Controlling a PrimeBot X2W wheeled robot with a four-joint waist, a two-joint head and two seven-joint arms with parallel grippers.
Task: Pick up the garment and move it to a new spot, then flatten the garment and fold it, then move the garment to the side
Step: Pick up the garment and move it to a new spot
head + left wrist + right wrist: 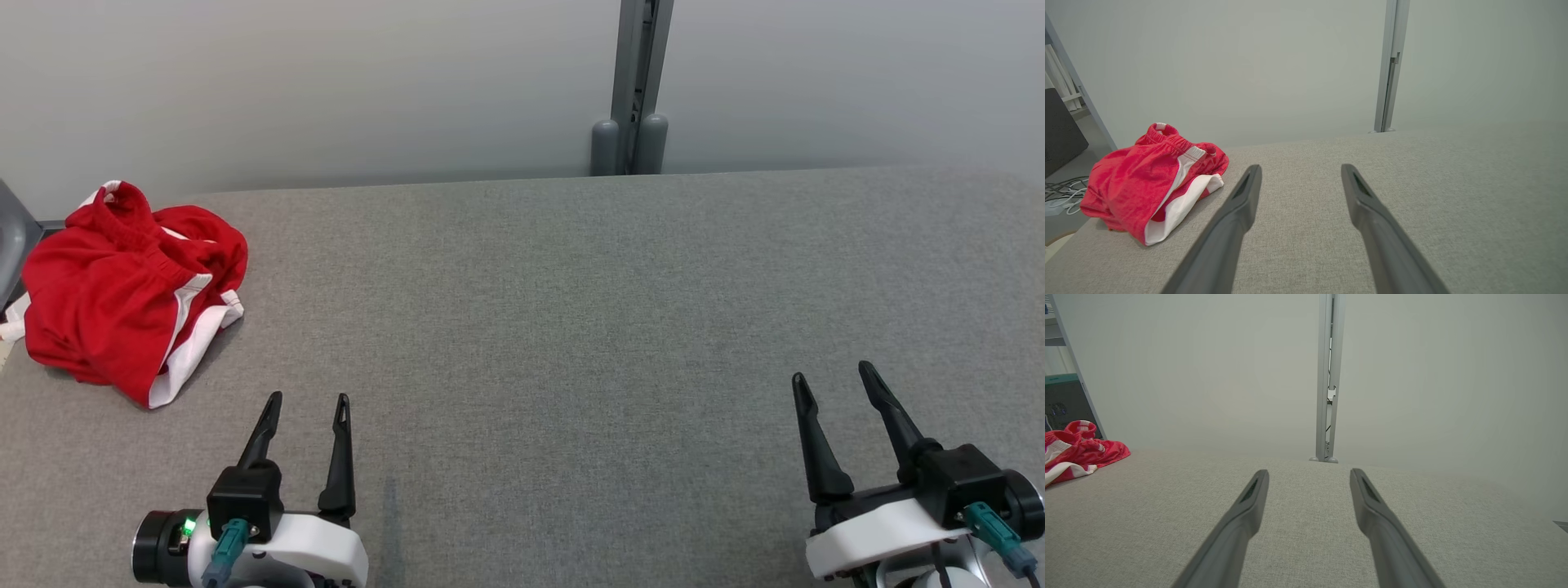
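Crumpled red-and-white shorts (122, 294) lie at nine o'clock on the grey fabric table (571, 327), near its left edge. The left gripper (309, 398) at seven o'clock and the right gripper (832, 371) at five both stand spread and empty. The pick-up looks unstarted; the left arm probably needs to reach toward ten o'clock and pinch the cloth.

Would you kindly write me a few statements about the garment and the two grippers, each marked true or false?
1. The red and white garment lies crumpled near the left end of the table. True.
2. The left gripper has its jaws shut on the garment. False: the jaws are open and empty, short of the garment.
3. The right gripper has open jaws above bare table. True.
4. The garment is folded flat. False: it is a bunched heap.
5. A grey post stands behind the table's far edge. True.
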